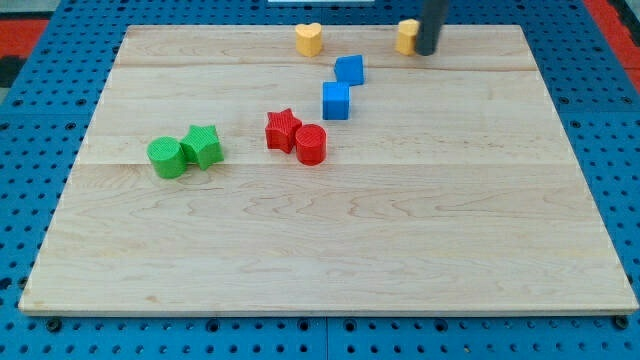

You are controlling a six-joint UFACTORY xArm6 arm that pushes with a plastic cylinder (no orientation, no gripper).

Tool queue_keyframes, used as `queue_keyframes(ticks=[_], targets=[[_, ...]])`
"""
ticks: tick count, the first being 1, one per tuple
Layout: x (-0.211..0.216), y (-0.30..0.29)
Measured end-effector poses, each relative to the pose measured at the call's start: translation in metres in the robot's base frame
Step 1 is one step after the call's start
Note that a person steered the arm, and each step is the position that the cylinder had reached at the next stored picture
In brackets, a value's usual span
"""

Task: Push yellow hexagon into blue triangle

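Rod at the far edge, beside the yellow hexagon

My tip (427, 52) touches the right side of the yellow hexagon (405, 36) at the far edge of the pale wooden surface (330, 250); the rod serves as end effector, with nothing to open or hold; its upper length is cut off. The ridged blue triangle (349, 69) lies left and nearer, its shape hard to make out, just beyond a blue cube (336, 100).
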State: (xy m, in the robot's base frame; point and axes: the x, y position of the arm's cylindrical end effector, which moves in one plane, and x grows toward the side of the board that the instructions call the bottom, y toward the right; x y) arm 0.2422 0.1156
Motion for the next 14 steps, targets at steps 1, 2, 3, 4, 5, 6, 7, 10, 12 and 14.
queue_keyframes(ticks=[1, 2, 3, 4, 5, 6, 7, 10, 12, 14], targets=[[0.000, -0.035], [0.005, 0.014], [0.004, 0.070], [-0.046, 0.063], [-0.051, 0.057], [-0.049, 0.001], [-0.049, -0.062], [-0.050, -0.084], [-0.030, -0.064], [-0.024, -0.063]])
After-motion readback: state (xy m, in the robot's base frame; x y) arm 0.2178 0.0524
